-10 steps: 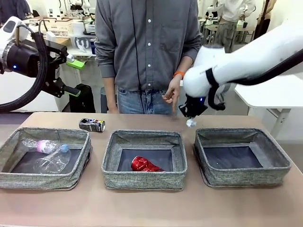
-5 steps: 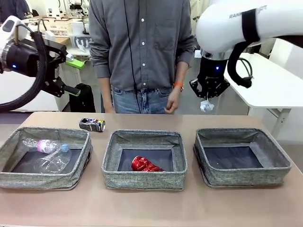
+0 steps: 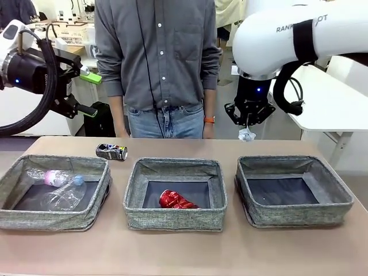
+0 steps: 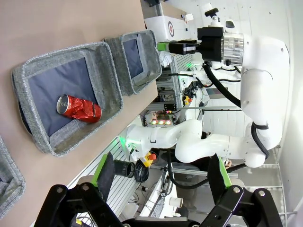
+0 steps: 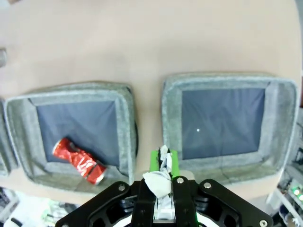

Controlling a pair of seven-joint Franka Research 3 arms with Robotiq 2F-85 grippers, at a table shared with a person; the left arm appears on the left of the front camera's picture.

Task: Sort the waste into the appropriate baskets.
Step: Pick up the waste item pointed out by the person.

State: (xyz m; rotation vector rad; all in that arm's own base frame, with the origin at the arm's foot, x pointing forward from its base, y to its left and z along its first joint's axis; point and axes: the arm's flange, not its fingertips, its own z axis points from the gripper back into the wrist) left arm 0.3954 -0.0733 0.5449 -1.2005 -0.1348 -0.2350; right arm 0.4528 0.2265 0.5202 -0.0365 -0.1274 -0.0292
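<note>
Right pincer (image 3: 247,127), clamped on the crumpled white paper wad (image 3: 246,135), hangs above the far edge of the surface (image 3: 184,253), behind the right basket (image 3: 293,162). Left pincer (image 3: 89,93), jaws wide and empty, is raised near the far left corner.

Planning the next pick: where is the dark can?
In the front view, the dark can lies on the table just behind the far right corner of the left basket, outside every basket.
</note>
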